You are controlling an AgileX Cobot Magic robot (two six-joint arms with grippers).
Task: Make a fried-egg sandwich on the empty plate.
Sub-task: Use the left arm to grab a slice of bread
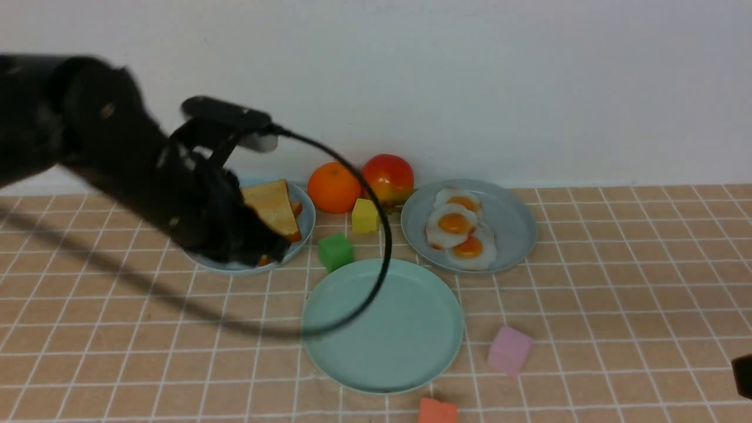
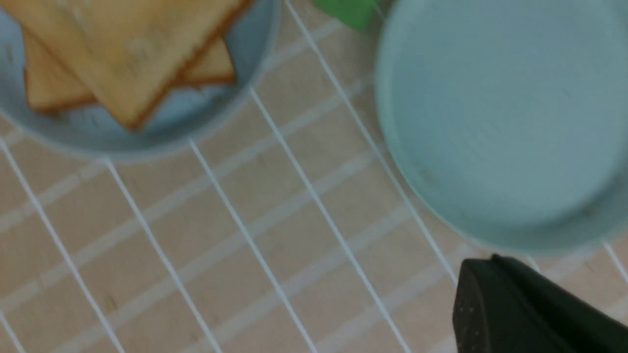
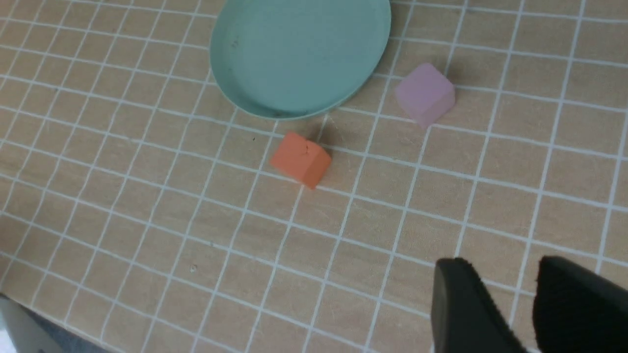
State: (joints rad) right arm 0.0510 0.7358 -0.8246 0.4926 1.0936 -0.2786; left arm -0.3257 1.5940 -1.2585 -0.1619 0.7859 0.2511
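The left gripper [image 2: 493,289] is shut, its fingertips together and no item visible between them. The left arm [image 1: 194,188] extends over the left part of the table [image 1: 617,294], in front of the plate of toast, and appears blurred. The right gripper [image 3: 510,294] stands open, with a gap between its fingertips and bare table visible in that gap.

The green plate [image 1: 385,329] sits at the middle of the table and carries no food. The toast slices [image 1: 273,211] lie stacked on the blue plate [image 1: 217,267], to the left of the green plate and farther back; the arm hides part of this stack. Three fried eggs [image 1: 455,226] lie overlapping on the grey plate [image 1: 514,235], to the right and farther back.

An orange [image 1: 335,188], a red fruit [image 1: 389,178], a yellow block [image 1: 365,216] and a green block [image 1: 336,252] occupy the area between the two food plates. A pink block [image 1: 510,351] is located right of the green plate; a red-orange block [image 1: 437,411] is located near its front edge.
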